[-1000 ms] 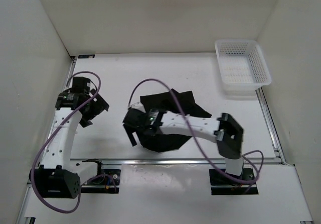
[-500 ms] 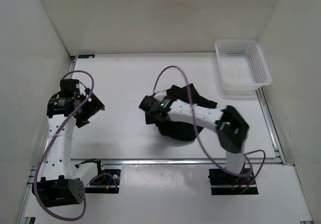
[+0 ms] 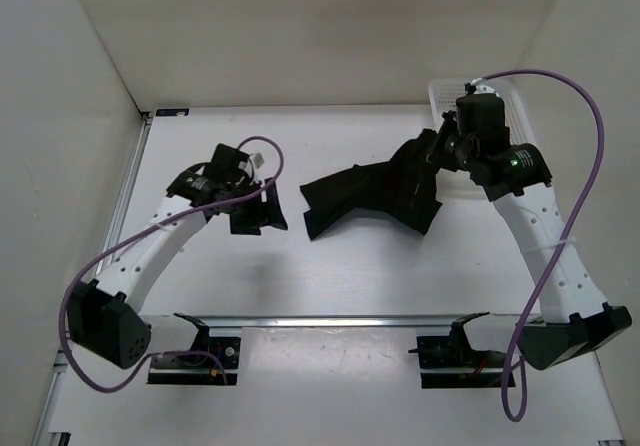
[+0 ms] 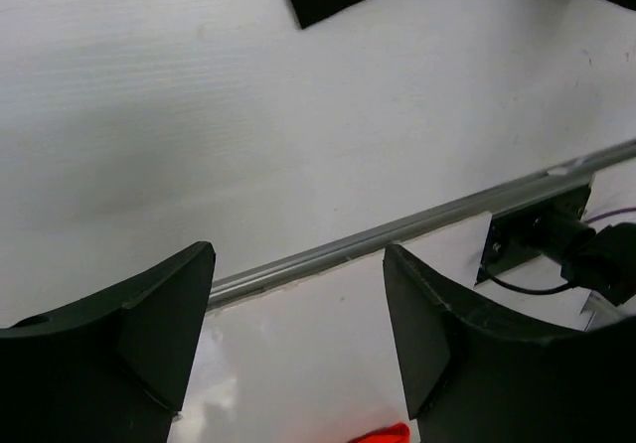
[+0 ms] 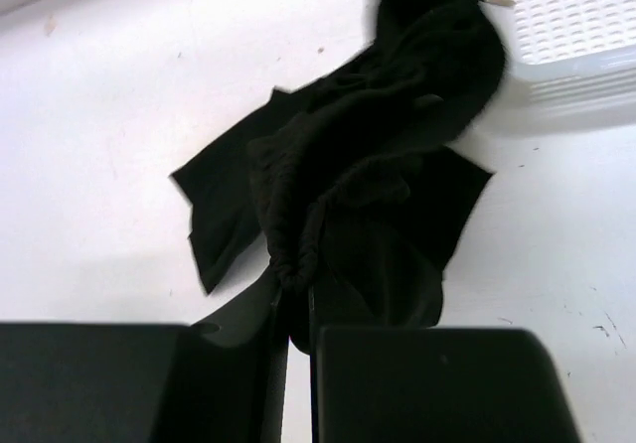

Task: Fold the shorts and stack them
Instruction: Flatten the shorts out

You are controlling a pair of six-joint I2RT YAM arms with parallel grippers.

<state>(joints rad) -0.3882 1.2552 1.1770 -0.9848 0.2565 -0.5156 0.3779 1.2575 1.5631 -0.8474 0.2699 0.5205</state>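
Shorts (image 3: 372, 191) stretched left-right, right end clamped in right hand (image 3: 436, 153), left hand (image 4: 298, 304) apart.

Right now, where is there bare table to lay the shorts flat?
Bare table lies between the shorts and the front rail, and along the back wall behind the left tool. Crowded at the far right: the right tool grips the shorts beside the basket.

The right arm has swung from the centre of the table (image 3: 350, 266) to the far right. The right gripper (image 3: 443, 152) now sits beside the basket (image 5: 571, 26), its fingers (image 5: 417, 383) closed on the shorts (image 3: 368, 192). The shorts have changed from a bunched heap to a band drawn out toward the basket. The left gripper (image 3: 256, 210) has moved from the left edge to just beside the shorts' left end.
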